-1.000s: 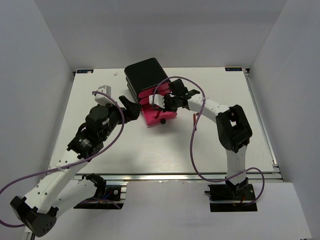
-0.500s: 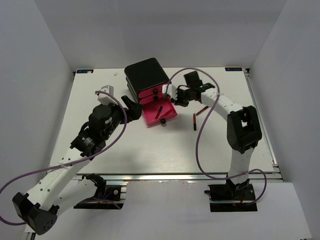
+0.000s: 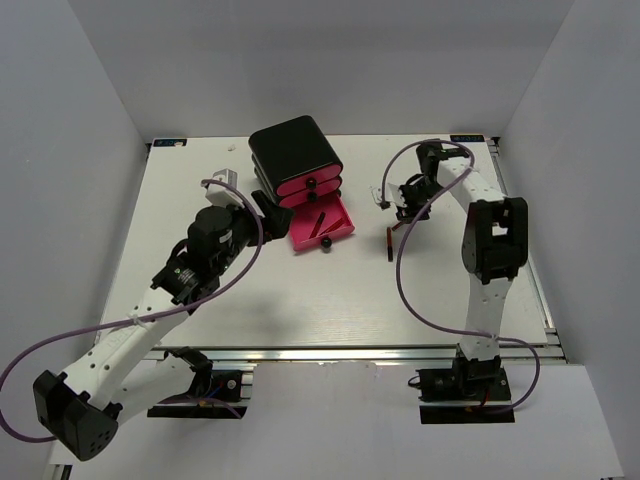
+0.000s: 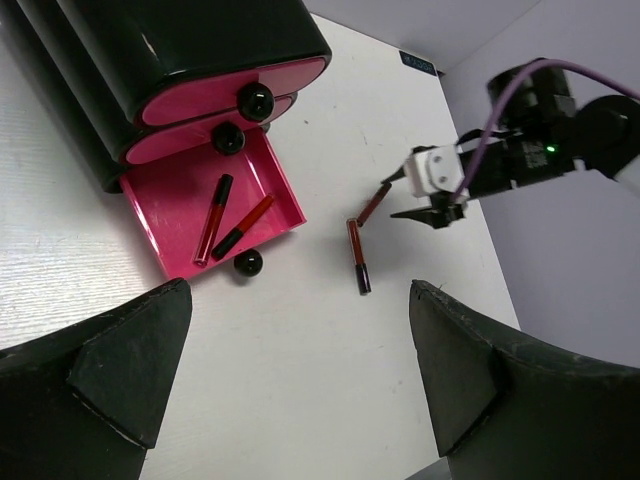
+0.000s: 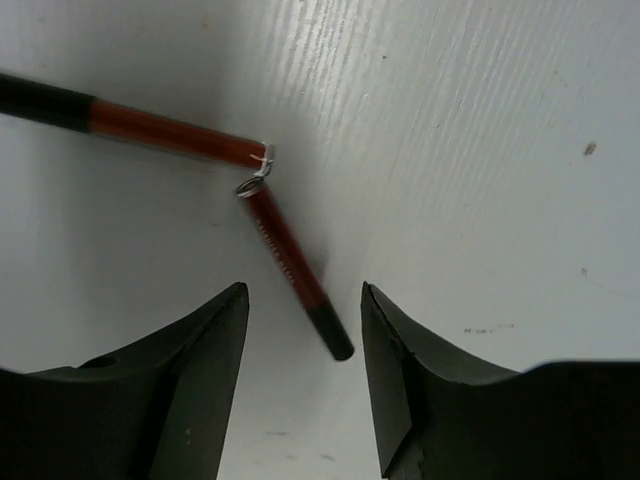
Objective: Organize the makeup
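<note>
Two thin dark-red lip sticks (image 4: 213, 218) lie in the open pink bottom drawer (image 3: 335, 231) of the black box (image 3: 293, 150). Two more lip sticks lie on the table to its right, one (image 3: 389, 243) nearer me and one (image 3: 404, 223) farther back. My right gripper (image 3: 406, 203) is open just above the farther stick; in the right wrist view that stick's (image 5: 290, 265) black end lies between my right gripper's (image 5: 305, 380) jaws, untouched. My left gripper (image 3: 275, 215) is open and empty left of the drawer. Compacts, palette, tube and gold stick are out of view.
The box's two upper pink drawers (image 4: 235, 75) are shut, with black knobs. The open drawer's knob (image 4: 247, 263) sticks out toward the table front. A small white object (image 3: 229, 176) lies at the back left. The right arm's purple cable (image 3: 400, 280) loops over the table.
My right gripper has moved from over the open drawer to the right, over the two sticks on the table. The left arm shifted slightly toward the box.
</note>
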`<action>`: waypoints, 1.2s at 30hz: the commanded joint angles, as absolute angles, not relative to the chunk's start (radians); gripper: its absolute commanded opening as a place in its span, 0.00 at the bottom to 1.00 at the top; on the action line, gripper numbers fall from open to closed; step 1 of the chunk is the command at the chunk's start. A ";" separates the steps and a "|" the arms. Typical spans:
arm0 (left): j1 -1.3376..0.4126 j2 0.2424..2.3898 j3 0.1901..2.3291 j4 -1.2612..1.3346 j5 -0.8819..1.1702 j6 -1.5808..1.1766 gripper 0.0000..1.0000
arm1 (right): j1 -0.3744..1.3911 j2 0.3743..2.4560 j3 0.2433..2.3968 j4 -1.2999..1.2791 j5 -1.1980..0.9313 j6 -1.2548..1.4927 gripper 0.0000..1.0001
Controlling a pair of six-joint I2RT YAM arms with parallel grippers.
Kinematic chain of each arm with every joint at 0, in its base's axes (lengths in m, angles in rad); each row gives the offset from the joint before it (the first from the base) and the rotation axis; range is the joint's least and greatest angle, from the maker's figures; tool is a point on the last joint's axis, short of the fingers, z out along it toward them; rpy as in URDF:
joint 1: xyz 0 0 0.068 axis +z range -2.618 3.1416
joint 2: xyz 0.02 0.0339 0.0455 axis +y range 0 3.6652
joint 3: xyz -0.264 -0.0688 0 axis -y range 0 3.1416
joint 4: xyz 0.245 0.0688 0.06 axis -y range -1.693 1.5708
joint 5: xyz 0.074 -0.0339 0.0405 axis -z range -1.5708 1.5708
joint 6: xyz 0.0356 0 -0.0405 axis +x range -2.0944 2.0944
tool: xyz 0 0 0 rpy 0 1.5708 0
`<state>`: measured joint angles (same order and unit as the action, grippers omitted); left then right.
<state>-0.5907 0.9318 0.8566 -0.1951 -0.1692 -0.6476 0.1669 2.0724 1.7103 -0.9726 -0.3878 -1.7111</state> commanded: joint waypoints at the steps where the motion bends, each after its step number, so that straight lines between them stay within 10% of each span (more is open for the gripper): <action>1: -0.584 0.937 0.839 -0.147 -0.138 -0.661 0.98 | 0.178 2.144 1.824 -0.991 -0.351 -1.753 0.55; 26: -0.584 0.957 0.765 -0.074 -0.077 -0.729 0.98 | 0.181 2.338 1.939 -1.106 -0.250 -1.813 0.44; 36: -0.584 0.982 0.769 -0.061 -0.061 -0.736 0.98 | 0.166 2.356 1.959 -1.094 -0.276 -1.654 0.00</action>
